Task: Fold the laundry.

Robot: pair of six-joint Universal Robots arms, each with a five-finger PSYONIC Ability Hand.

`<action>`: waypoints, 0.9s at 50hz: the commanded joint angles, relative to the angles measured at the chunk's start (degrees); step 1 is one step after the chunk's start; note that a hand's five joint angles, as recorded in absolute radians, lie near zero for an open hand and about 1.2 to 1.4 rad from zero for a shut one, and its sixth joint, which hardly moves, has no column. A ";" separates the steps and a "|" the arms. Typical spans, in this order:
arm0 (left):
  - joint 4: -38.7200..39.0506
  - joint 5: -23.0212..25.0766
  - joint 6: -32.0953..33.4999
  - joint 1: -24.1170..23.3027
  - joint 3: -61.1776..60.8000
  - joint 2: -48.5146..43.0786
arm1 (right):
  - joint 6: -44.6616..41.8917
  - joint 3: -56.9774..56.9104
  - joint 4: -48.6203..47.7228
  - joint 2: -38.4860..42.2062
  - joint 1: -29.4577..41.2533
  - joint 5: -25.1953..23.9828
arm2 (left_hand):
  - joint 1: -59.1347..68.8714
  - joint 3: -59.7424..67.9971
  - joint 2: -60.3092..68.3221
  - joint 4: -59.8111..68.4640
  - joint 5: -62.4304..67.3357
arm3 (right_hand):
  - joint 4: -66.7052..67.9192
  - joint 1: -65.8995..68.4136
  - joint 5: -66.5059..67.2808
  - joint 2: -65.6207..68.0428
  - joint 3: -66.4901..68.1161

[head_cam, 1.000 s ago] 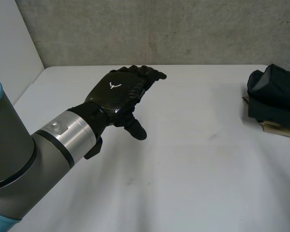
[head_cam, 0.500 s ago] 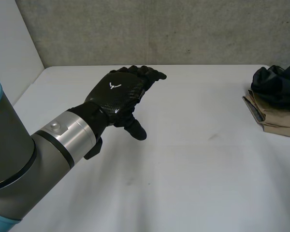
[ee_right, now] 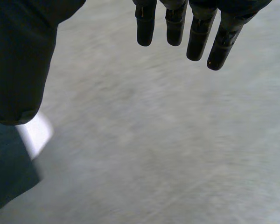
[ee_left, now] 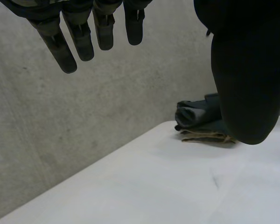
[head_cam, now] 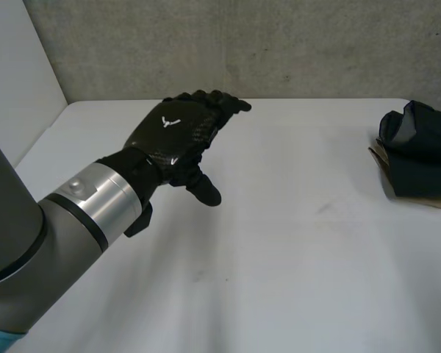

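The left hand [head_cam: 180,140] hangs above the white desk [head_cam: 294,257], palm down, at the end of the grey left arm [head_cam: 29,250]. Its fingers [ee_left: 65,51] are straight and a little spread. The thumb [ee_left: 245,84] stands apart from them, and there is nothing between thumb and fingers, so this hand is open and holds nothing. The fingertips point toward the grey wall [head_cam: 279,44] behind the desk.

The laundry pile [head_cam: 419,158] lies on the desk well apart from the left fingers, on the thumb side of that hand and close to the far side of the desk. It is a dark garment [head_cam: 422,147], loosely bunched, on top of a tan garment [ee_left: 203,136] that lies flat under it. In the left wrist view the pile shows just past the tip of the thumb, but the hand does not touch it.

The right hand [ee_right: 18,60] is open too: its fingers [ee_right: 198,42] are straight and side by side, with the thumb held away from them and nothing in between. Below the thumb of this hand there is a dark cloth [ee_right: 9,177]. I cannot tell if the thumb touches this cloth. The surface beyond the right fingertips is grey and blurred.
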 commanded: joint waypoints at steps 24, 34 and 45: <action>-1.27 -7.37 -4.34 13.79 2.77 7.34 | 21.11 21.60 9.72 -19.77 44.42 14.00 | -0.74 -1.98 -1.50 -1.37 -2.38 | -3.31 -1.52 -3.48 -2.49 -2.24; -4.18 -9.39 -3.99 15.99 2.95 6.37 | 20.14 27.94 1.20 -21.69 44.16 22.09 | -0.74 -1.98 -1.50 -1.37 -2.38 | -3.31 -1.52 -3.48 -2.49 -2.24; -3.91 -9.65 -3.99 15.81 0.75 6.46 | 20.49 28.29 0.75 -23.11 43.45 21.74 | -0.74 -1.98 -1.50 -1.37 -2.38 | -3.31 -1.52 -3.48 -2.49 -2.24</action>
